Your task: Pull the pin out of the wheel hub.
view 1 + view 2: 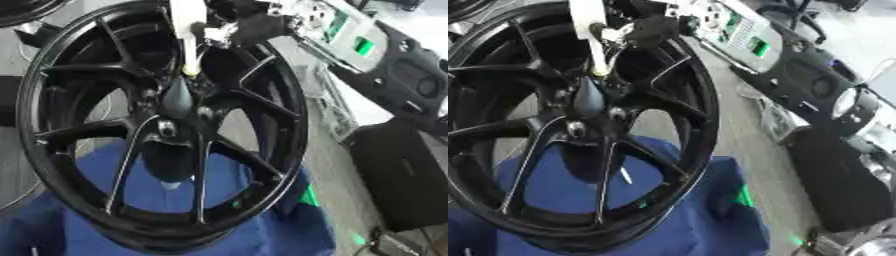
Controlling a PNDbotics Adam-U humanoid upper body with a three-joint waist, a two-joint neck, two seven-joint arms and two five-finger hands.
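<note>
I see the black wheel hub (pixel 166 125) filling most of both views, lying flat, face up, its lower rim sunk into a blue cloth (pixel 289 235) that covers whatever carries it; I cannot make out that surface under the cloth. Its thin spokes run out from a dark centre cone, with a small round silver fitting just below and left of that cone. From the top edge a long pale pin (pixel 187 37) comes down between the upper spokes, its yellowish tip sitting just above the centre cone; I cannot tell whether the tip is touching the hub or already clear of it. Right beside the pin's upper part is my robot hand (pixel 254 25), a dark shape with silver joints reaching in from the upper right, its arm running off toward the upper right corner. It sits against the pin's side, but I cannot tell whether its fingers are curled round the pin or merely next to it. Further right stands grey equipment with green lights (pixel 362 47), well apart from the hub.
</note>
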